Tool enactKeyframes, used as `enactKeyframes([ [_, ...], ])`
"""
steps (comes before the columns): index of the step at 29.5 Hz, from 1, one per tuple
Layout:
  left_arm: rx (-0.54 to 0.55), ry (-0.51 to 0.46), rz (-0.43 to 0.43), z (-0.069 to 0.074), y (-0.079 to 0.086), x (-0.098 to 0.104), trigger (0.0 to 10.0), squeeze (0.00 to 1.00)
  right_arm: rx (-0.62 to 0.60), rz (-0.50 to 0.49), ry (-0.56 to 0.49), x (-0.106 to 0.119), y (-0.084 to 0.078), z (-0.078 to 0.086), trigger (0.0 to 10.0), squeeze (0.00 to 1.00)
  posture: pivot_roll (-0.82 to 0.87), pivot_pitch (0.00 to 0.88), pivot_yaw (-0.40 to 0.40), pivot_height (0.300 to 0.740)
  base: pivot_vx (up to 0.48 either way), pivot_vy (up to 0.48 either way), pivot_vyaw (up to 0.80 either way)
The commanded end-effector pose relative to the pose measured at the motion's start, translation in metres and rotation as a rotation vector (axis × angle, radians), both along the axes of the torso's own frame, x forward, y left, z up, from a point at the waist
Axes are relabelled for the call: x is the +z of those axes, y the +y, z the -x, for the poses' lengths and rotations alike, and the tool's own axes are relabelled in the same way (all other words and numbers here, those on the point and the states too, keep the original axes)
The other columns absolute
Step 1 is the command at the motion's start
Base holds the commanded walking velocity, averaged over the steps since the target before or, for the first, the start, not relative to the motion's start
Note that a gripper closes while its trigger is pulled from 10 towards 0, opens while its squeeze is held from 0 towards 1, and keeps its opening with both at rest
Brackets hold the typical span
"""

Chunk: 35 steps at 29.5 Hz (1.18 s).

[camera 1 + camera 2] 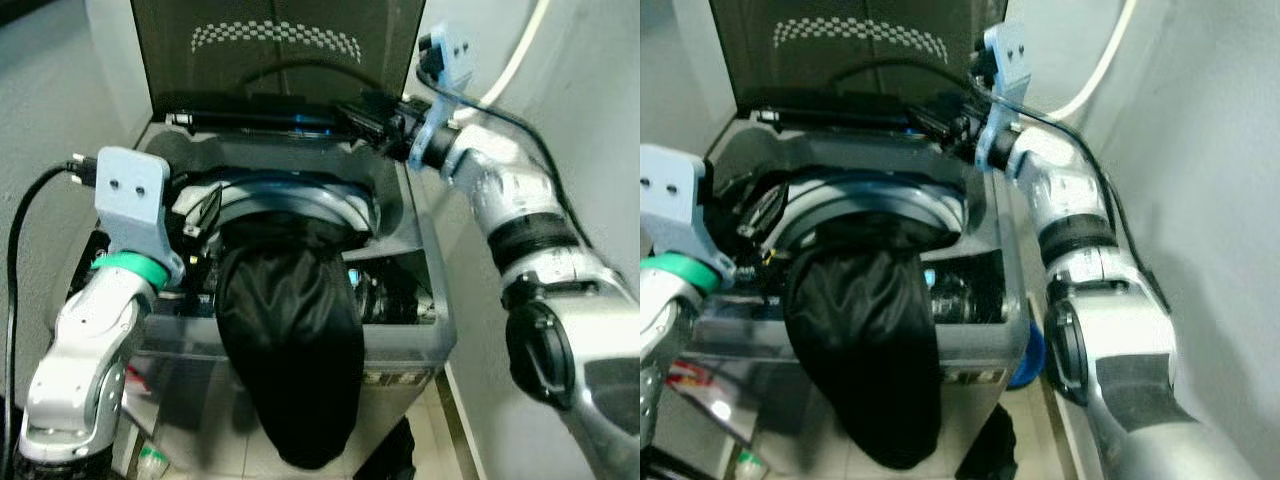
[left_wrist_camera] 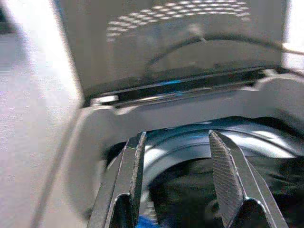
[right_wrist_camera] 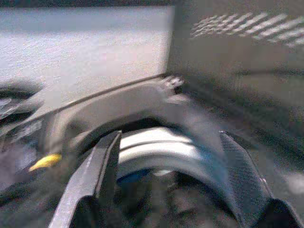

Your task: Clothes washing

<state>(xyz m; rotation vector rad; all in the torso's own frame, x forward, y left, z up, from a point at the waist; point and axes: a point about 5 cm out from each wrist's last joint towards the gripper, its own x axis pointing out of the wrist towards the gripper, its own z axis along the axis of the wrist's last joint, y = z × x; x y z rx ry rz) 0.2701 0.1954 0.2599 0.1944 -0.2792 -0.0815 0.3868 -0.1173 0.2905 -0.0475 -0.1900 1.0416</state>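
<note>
Left pincer (image 2: 175, 175), spread and empty, centre-left beside the drum rim; right pincer (image 3: 171, 175), likewise spread, upper right. The black fabric garment (image 1: 290, 340) drapes over the grey top-loading washing machine (image 1: 420, 250) front. Advice: grip high, lift inward so nothing snags.

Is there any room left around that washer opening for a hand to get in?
Little. The black garment fills the drum mouth and spills over the front. A curved gap remains behind it, below the raised lid, but the right gripper hovers at its right corner.
</note>
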Motion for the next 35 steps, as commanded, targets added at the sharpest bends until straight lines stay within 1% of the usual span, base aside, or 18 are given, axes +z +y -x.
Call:
enactKeyframes([
  [1,0.092,-0.007,0.006,0.008,0.019,0.002,10.0,0.00,0.090,0.059,-0.001,-0.009,0.002,0.014,10.0,1.00,0.12,0.022,-0.027,0.740,0.000,0.000,0.00],
  [2,0.092,-0.007,0.006,0.008,0.019,0.002,10.0,0.00,0.090,0.059,-0.001,-0.009,0.002,0.014,10.0,1.00,0.12,0.022,-0.027,0.740,0.000,0.000,0.00],
  [3,0.113,-0.007,0.022,0.012,0.025,0.003,10.0,0.00,0.100,0.075,0.005,-0.015,0.002,0.019,10.0,1.00,0.12,0.026,-0.051,0.740,0.000,0.000,0.00],
  [5,0.127,0.012,0.046,0.016,0.028,-0.001,10.0,0.00,0.013,0.032,-0.001,-0.019,0.001,0.017,10.0,1.00,0.12,0.026,-0.051,0.740,0.000,0.000,0.00],
  [6,0.124,0.012,0.047,0.016,0.026,-0.001,10.0,0.00,-0.042,-0.015,-0.014,-0.016,0.001,0.014,10.0,0.00,0.12,0.029,-0.060,0.740,0.000,0.000,0.00],
  [7,0.124,0.012,0.047,0.016,0.026,-0.001,10.0,0.00,-0.042,-0.015,-0.014,-0.016,0.001,0.014,10.0,0.00,0.12,0.029,-0.060,0.740,0.000,0.000,0.00],
  [8,0.116,0.008,0.048,0.016,0.022,-0.002,10.0,0.00,-0.089,-0.075,-0.024,-0.013,0.002,0.012,10.0,0.00,0.12,0.029,-0.060,0.740,0.000,0.000,0.00],
  [9,0.116,0.008,0.048,0.016,0.022,-0.002,10.0,0.00,-0.089,-0.075,-0.024,-0.013,0.002,0.012,10.0,0.00,0.12,0.029,-0.060,0.740,0.000,0.000,0.00],
  [11,0.084,-0.007,0.058,0.015,0.011,-0.001,10.0,0.00,-0.124,-0.175,-0.033,-0.005,0.006,0.012,10.0,0.00,0.12,0.034,-0.062,0.740,0.000,0.240,0.00],
  [12,0.084,-0.007,0.058,0.015,0.011,-0.001,10.0,0.00,-0.124,-0.175,-0.033,-0.005,0.006,0.012,10.0,0.00,0.12,0.034,-0.062,0.740,0.000,0.480,0.00],
  [13,0.063,-0.015,0.067,0.016,0.005,0.000,10.0,0.00,-0.124,-0.207,-0.030,-0.003,0.008,0.014,10.0,0.00,0.12,0.034,-0.062,0.740,0.000,0.480,0.00],
  [17,0.043,-0.028,0.078,0.017,-0.001,0.001,10.0,0.00,-0.108,-0.222,-0.026,0.000,0.013,0.018,10.0,0.00,0.13,0.039,-0.063,0.740,0.000,0.480,0.00],
  [20,0.048,-0.028,0.082,0.018,0.000,0.001,10.0,0.00,-0.095,-0.216,-0.019,-0.001,0.016,0.023,10.0,0.00,0.13,0.039,-0.063,0.740,0.000,0.480,0.00],
  [21,0.059,-0.034,0.073,0.018,0.002,0.003,10.0,0.00,-0.086,-0.215,-0.016,-0.001,0.018,0.025,10.0,0.00,0.13,0.039,-0.063,0.740,0.000,0.000,0.00],
  [23,0.065,-0.036,0.084,0.020,0.004,0.004,10.0,0.00,-0.083,-0.222,-0.015,0.001,0.021,0.027,10.0,0.00,0.13,0.050,-0.074,0.740,0.000,0.000,0.00],
  [35,0.094,-0.032,0.084,0.022,0.006,0.002,10.0,0.00,-0.065,-0.229,-0.006,0.004,0.031,0.031,10.0,0.00,0.13,0.051,-0.088,0.740,0.000,0.000,0.00],
])
